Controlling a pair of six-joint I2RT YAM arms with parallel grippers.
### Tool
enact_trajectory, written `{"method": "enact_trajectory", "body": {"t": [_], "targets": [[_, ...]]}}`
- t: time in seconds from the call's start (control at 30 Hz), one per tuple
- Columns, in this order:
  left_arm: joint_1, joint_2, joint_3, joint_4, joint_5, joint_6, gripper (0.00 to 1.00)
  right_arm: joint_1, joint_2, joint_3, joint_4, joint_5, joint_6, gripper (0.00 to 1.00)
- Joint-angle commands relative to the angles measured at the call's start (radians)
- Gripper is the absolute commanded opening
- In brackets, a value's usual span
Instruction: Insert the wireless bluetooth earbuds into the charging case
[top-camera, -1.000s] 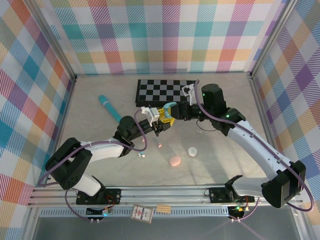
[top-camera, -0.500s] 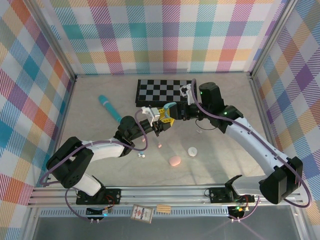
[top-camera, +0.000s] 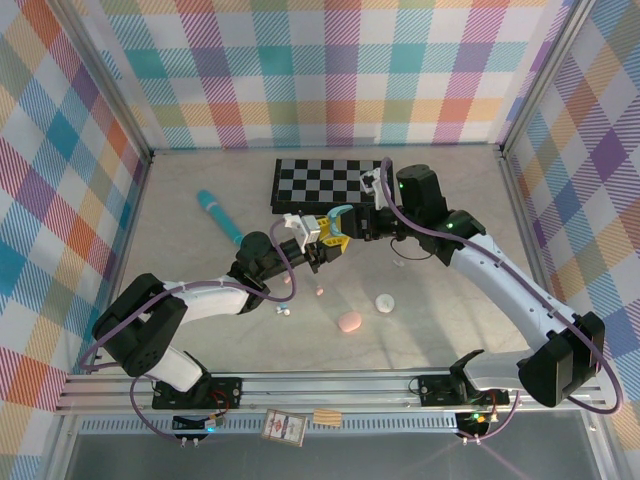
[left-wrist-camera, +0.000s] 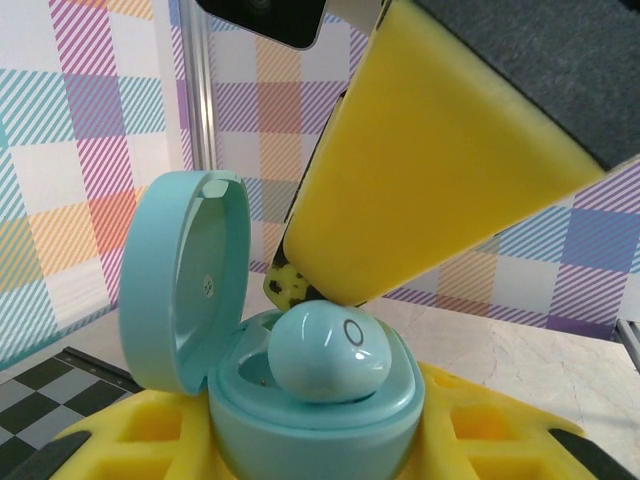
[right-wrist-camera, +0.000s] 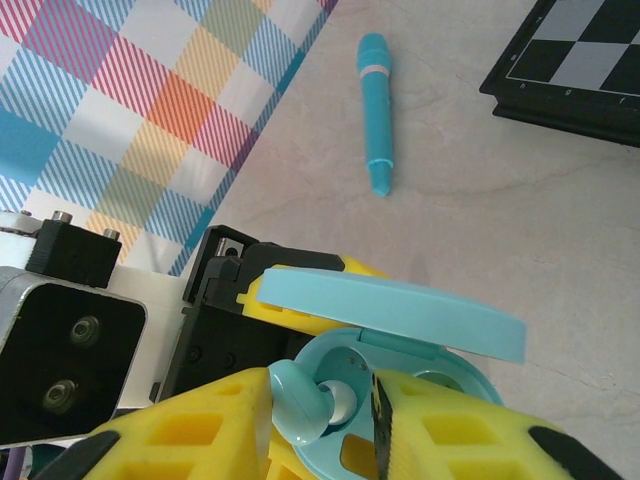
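The left jaws were closed on the case (left-wrist-camera: 310, 430), holding it above the desk (top-camera: 430, 335) near the centre of the top view, lid (left-wrist-camera: 185, 280) swung open; this hold was unchanged. Over the last second the right arm (top-camera: 490, 265) had shifted slightly left toward the case; its jaws had narrowed. The pale blue bud (left-wrist-camera: 330, 350) lay in the case mouth, proud of the rim, one right pad (left-wrist-camera: 430, 170) touching it from above; the right wrist view showed it between the pads, but a two-sided grip could not be confirmed. Judgement: insertion was under way, not complete; the bud was not yet fully seated.
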Motion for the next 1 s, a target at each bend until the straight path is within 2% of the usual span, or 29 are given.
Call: {"method": "enact_trajectory", "body": {"t": [0.0, 0.17, 0.37, 0.77, 0.97], "targets": [[-0.009, -0.034, 0.021, 0.062, 0.023, -0.002, 0.26, 0.006, 0.01, 0.025, -0.041, 0.031, 0.003, 0.32], [-0.008, -0.035, 0.018, 0.063, 0.023, -0.002, 0.27, 0.006, 0.001, 0.029, -0.052, 0.078, 0.022, 0.3], [-0.009, -0.026, 0.017, 0.071, 0.022, -0.004, 0.27, 0.006, -0.006, 0.037, -0.053, 0.069, 0.026, 0.3], [-0.008, 0.007, 0.018, 0.08, 0.013, -0.018, 0.27, 0.01, -0.068, 0.032, -0.04, 0.049, 0.008, 0.34], [-0.009, 0.024, 0.022, 0.081, 0.005, -0.023, 0.27, 0.04, -0.062, 0.069, -0.096, 0.082, -0.054, 0.37]]}}
